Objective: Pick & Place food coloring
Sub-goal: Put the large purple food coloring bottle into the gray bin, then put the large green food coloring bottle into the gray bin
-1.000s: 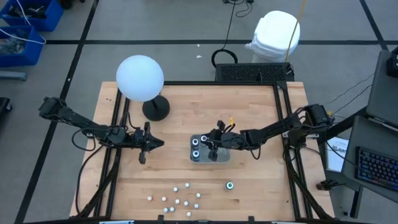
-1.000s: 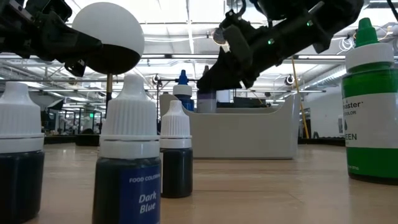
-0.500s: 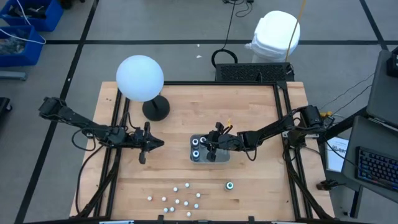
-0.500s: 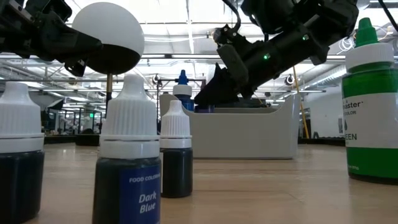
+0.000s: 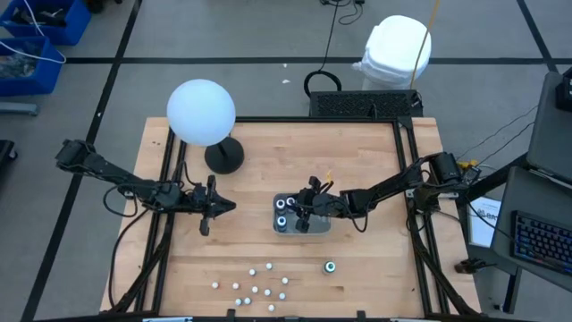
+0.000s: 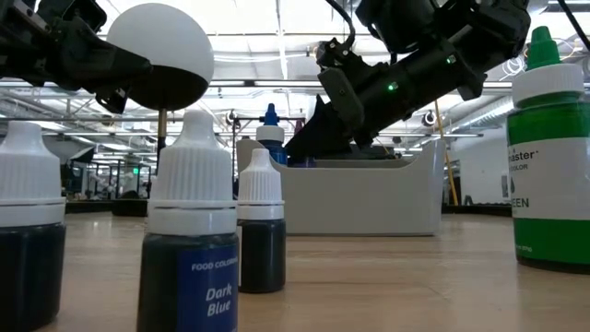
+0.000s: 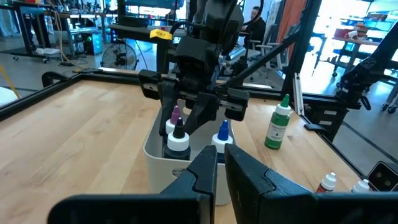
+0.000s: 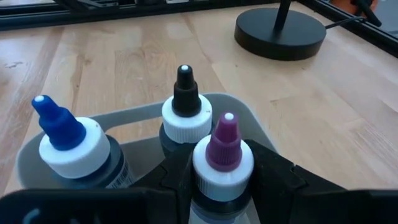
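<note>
1. Right wrist view is showing the right gripper with both fingers pressing the sides of the purple-capped bottle, partly closed on its body just under the cap, down inside the tray.
2. Sitting beside it in the tray: a black-capped bottle and a blue-capped bottle.
3. Handling guess: these little dropper bottles are looking light, stiff and a bit slick, so squeezing the body below the cap seems the sane spot.
4. Left gripper is hanging idle over bare wood, fingers nearly together, holding nothing.
5. Loose small bottles plus a green bottle are waiting near the front edge.
</note>
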